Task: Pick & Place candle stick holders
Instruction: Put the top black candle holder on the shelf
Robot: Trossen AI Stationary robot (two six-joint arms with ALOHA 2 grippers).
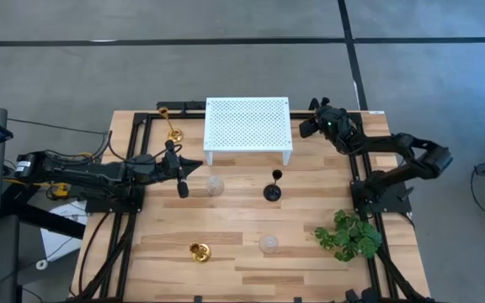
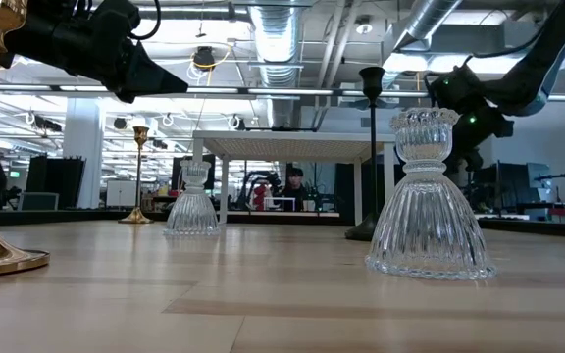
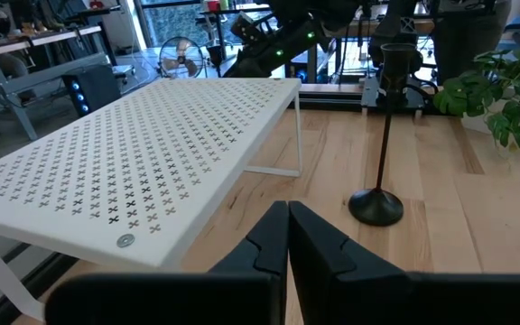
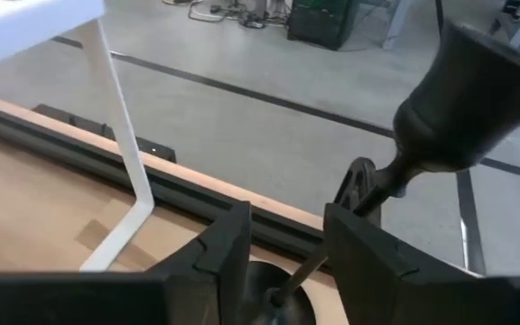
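My right gripper (image 1: pixel 310 126) hovers by the far right corner of the white platform (image 1: pixel 247 126), part open around a black candle holder (image 4: pixel 459 99). My left gripper (image 1: pixel 194 166) is shut and empty, just off the platform's near left leg. On the table, on their round bases, stand a tall gold holder (image 1: pixel 173 128), a clear glass holder (image 1: pixel 215 185), a tall black holder (image 1: pixel 273 187), a second tall gold holder (image 1: pixel 200 251) and a second glass holder (image 1: pixel 268 244). My right gripper has the black holder's stem between its two fingers. The thin stem (image 4: pixel 319 262) runs out between the fingertips, and the cup (image 4: pixel 472 99) points away from the gripper. The holder stands on the table.
The white perforated platform stands on thin legs at the table's far middle. A green leafy plant (image 1: pixel 348 234) sits near the right edge. Black frame rails (image 1: pixel 133 143) run along the table's left and right sides. People and desks show in the room beyond.
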